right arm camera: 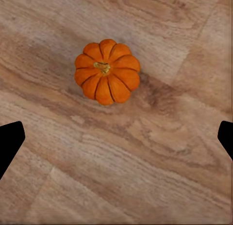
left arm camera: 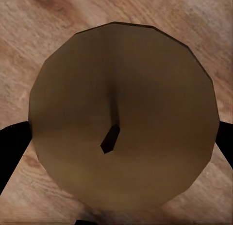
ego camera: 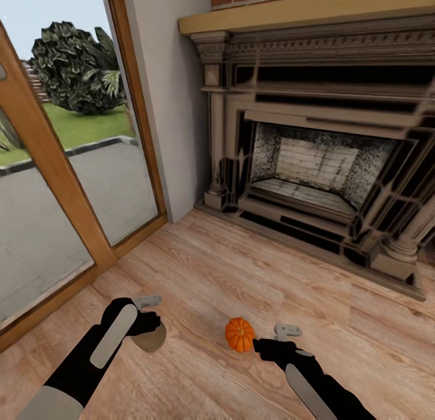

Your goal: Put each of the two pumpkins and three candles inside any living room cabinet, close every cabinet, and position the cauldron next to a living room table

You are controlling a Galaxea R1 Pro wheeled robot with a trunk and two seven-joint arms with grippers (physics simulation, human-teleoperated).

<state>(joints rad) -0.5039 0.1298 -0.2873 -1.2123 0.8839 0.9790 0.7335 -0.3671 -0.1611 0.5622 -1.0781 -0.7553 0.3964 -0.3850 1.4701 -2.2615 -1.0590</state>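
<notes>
- the pumpkin [right arm camera: 107,71] sits on the wood floor [ego camera: 254,269] in front of the fireplace [ego camera: 320,160].
- the right tool [ego camera: 261,346] is spread wide just beside the pumpkin; centre it over the crown before closing.
- the left tool [ego camera: 145,323] grips a candle [left arm camera: 121,118]; keep that hold steady.
</notes>
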